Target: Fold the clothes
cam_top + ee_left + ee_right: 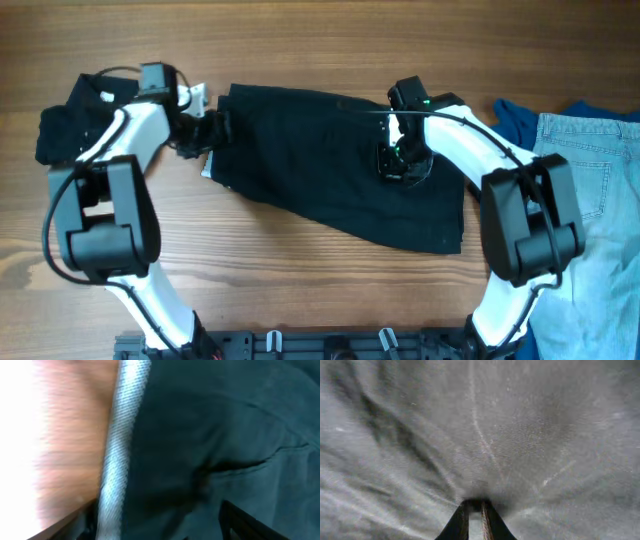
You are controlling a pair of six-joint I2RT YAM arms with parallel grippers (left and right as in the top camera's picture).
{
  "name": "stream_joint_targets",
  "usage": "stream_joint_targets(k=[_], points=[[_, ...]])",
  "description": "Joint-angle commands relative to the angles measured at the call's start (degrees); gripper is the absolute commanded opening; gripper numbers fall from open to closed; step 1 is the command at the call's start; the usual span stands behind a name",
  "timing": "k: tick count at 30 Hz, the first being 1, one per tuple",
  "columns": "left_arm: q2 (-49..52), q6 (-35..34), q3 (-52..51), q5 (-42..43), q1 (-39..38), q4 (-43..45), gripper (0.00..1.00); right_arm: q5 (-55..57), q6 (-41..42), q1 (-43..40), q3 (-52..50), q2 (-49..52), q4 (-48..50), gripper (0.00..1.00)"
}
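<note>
**A:** What is the overhead camera giving us that the wrist cameras are not?

**B:** The whole layout. The black shorts (330,170) are lying spread across the middle of the table (300,290), slanting from upper left to lower right. A small black shirt (70,125) is sitting at the far left, partly under the left arm. A blue top (515,118) and jeans (590,170) are lying at the right edge, touching each other.

**A:** And the left wrist camera?

**B:** It is picking out the pale waistband (117,455), which is hard to see from above. It is running as a strip along the shorts' edge, with bare wood beside it. The picture is coming through blurred.

**A:** How is the left gripper (207,130) standing?

**B:** It is sitting at the shorts' left edge. In the wrist view its fingers are standing wide apart, with the waistband and dark cloth lying between them, unclamped.

**A:** And the right gripper (476,506)?

**B:** From above it is pressing down on the right half of the shorts, black against black, so the fingers are not showing clearly. Its own camera is showing them drawn almost together and pinching the cloth. Wrinkles are converging on the tips.
</note>
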Motion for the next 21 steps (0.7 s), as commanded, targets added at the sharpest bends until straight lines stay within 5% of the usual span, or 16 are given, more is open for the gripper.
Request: stream_joint_targets(k=[1,4,7,12,16,21], points=[[7.96,1.01,-2.25,-2.99,-3.91,-0.09,0.68,0.72,1.03,0.04,0.42,1.29,-0.02,0.08],[8.83,-0.31,-2.25,-5.16,-4.46,-0.17,0.48,0.72,1.01,0.04,0.42,1.29,-0.02,0.06],[8.9,-0.5,-2.25,-4.87,-4.42,-0.2,0.05,0.74,1.01,0.04,0.42,1.29,-0.04,0.04],[5.38,2.51,0.57,-9.64,-2.97,-10.14,0.04,0.7,0.98,-0.02,0.48,1.03,-1.42,0.04],[-2.67,2.51,13.84,-19.32,1.36,-27.63,0.04,0.7,-0.48,-0.02,0.5,-3.13,-3.98,0.04],[-9.4,2.49,23.52,-22.1,1.95,-34.86,0.04,1.44,-0.48,-0.09,0.5,-8.81,-5.77,0.04]])
